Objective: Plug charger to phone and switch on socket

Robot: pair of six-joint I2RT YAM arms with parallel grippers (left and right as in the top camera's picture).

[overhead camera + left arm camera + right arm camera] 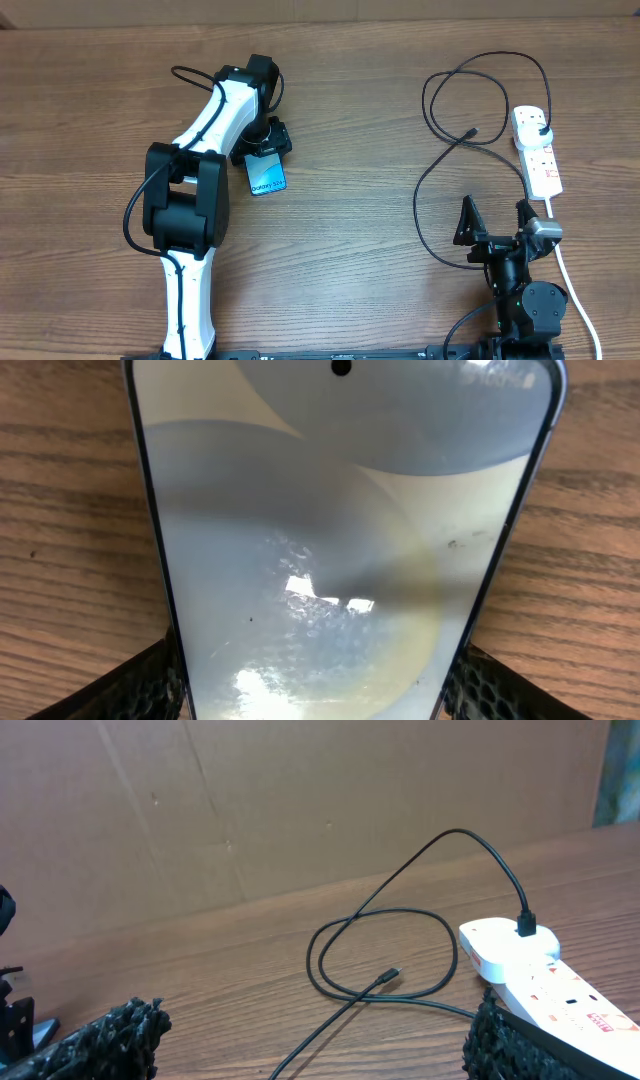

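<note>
Pads (150, 685) of my left gripper (315, 695) sit at both long edges of the phone (340, 540), with the jaws set about as wide as the phone. Whether they press it or only flank it, I cannot tell. The phone's screen faces up over the wooden table (60, 510). Its long axis runs straight out from my wrist, punch-hole end farthest from my fingers. From overhead, its free end with the white text points toward my base. My right gripper (494, 205) is well apart on the other side, jaws spread fully wide and holding nothing. Beyond it the charger (440, 170) lies in loose loops, its small tip (471, 133) bare on the wood. Its plug (541, 130) is seated in the far end of the socket (540, 160), whose long axis runs away from me.
</note>
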